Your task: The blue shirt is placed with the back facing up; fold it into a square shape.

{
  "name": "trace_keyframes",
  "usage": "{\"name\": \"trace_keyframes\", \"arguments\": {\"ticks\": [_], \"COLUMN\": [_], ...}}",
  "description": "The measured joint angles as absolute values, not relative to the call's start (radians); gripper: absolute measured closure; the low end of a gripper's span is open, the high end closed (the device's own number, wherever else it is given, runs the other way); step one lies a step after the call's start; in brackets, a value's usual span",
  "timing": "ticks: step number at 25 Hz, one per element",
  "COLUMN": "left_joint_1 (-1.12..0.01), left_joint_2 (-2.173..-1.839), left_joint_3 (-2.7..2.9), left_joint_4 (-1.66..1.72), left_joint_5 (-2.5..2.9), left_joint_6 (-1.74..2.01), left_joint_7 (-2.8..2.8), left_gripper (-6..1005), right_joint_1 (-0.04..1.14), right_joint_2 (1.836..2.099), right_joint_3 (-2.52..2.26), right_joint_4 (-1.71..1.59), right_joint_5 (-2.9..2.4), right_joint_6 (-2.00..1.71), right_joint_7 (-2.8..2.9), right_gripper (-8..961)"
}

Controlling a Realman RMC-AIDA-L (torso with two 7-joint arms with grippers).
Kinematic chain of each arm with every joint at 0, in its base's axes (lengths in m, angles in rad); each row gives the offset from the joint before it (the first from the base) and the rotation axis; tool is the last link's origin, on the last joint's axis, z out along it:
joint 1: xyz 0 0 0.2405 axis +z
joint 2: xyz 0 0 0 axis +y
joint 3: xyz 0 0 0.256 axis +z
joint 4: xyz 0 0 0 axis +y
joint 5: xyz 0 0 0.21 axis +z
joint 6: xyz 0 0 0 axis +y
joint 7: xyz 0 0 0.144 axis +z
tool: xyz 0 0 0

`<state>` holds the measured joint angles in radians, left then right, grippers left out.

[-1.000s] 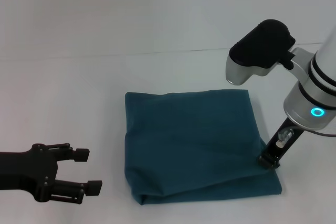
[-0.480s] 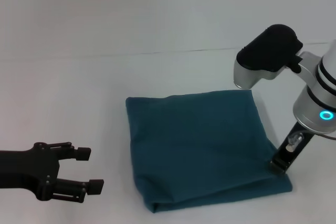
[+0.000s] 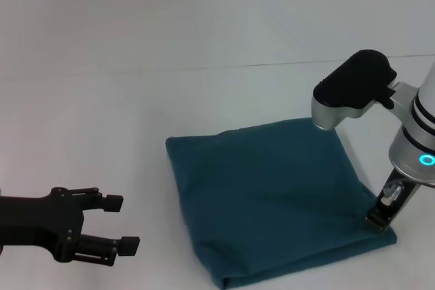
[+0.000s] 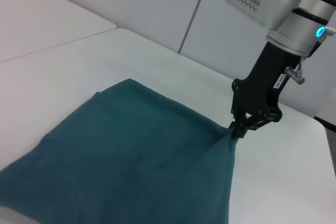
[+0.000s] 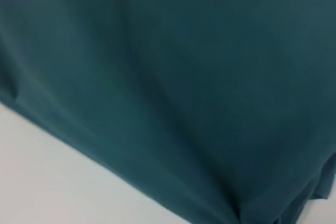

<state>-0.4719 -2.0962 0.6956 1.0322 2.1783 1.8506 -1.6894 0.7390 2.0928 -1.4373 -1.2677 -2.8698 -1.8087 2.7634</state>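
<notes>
The blue shirt (image 3: pixel 272 195) lies folded into a rough square on the white table (image 3: pixel 102 113), slightly turned. My right gripper (image 3: pixel 379 222) is shut on the shirt's near right corner; the left wrist view shows the right gripper (image 4: pixel 237 129) pinching a bunched tip of the shirt (image 4: pixel 126 150). Teal fabric of the shirt (image 5: pixel 184 87) fills most of the right wrist view. My left gripper (image 3: pixel 122 223) hovers open at the lower left, apart from the shirt, with nothing between its fingers.
The white table runs back to a pale wall. Bare tabletop lies to the left of and behind the shirt. The right arm's silver and black housing (image 3: pixel 350 93) hangs over the shirt's far right corner.
My right gripper has dragged the shirt's corner rightward and nearer, and the whole folded shirt has slid and turned with it. The left gripper has shifted slightly right and lower.
</notes>
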Motion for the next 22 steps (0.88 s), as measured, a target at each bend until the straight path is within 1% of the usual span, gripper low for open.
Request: {"name": "trace_keyframes", "arguments": {"ticks": [10,16,22], "left_joint_1": [-0.473,-0.472,-0.473], "left_joint_2": [-2.093,-2.092,-2.091], "left_joint_3": [0.696,0.695,0.691], "left_joint_4": [1.034,1.033,1.034], "left_joint_5": [2.178,2.178,2.176], "left_joint_6": [1.842,1.839,1.839], "left_joint_7": [-1.689,-1.689,-1.689], "left_gripper": [153,155,158], "right_joint_1": [0.726,0.726,0.739], "right_joint_2": [2.092,2.09,2.087], "right_joint_3": [-1.339,-1.214,-1.112], "right_joint_4": [-1.301,-1.379,-1.461], "right_joint_5": [-2.903,-2.881,-2.789], "right_joint_6": [-1.814,-1.873,-1.938], "right_joint_7": [2.689,2.624,2.568], "right_gripper": [808,574,440]}}
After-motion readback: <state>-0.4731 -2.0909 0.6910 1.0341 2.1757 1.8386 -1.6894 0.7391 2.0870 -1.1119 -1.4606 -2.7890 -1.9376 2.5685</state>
